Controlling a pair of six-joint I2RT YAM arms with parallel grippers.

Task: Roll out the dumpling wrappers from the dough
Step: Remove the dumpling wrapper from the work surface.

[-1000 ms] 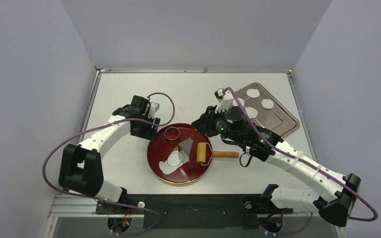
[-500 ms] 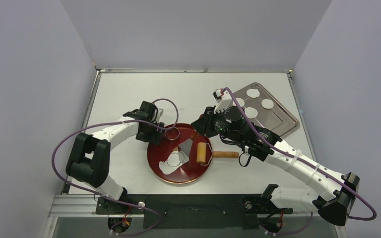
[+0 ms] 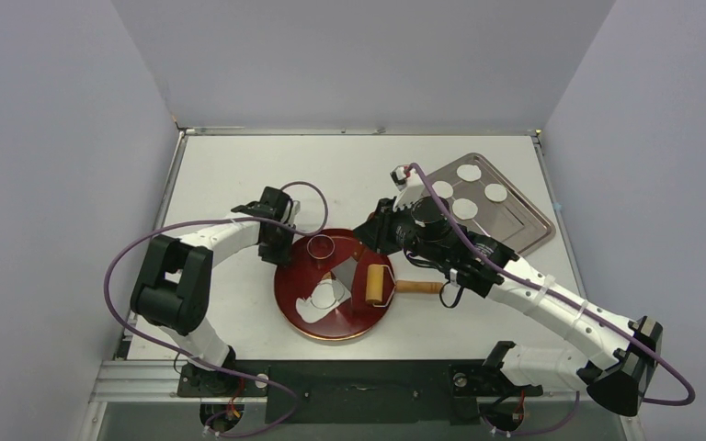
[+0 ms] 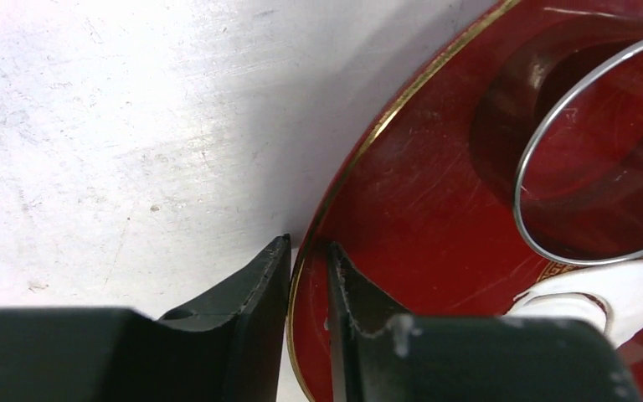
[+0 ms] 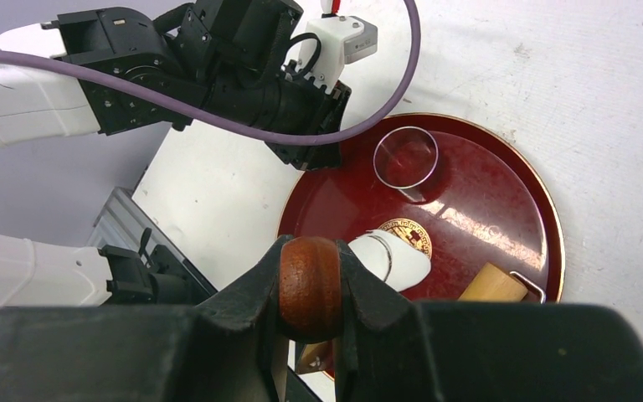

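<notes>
Here the left gripper (image 4: 307, 247) pinches the rim of the red plate (image 4: 402, 218) at its ten o'clock. The right gripper (image 5: 311, 251) is clamped on a wooden handle (image 5: 310, 289). The dough (image 3: 311, 310) lies at the plate's seven o'clock. The dumpling wrappers (image 3: 469, 172) rest on the tray (image 3: 515, 220), out at two o'clock.

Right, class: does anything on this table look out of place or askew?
The small wooden roller lies across the round red tray's right rim, its handle sticking out over the table. The white dough sheet is ragged and uneven at its edges.
</notes>
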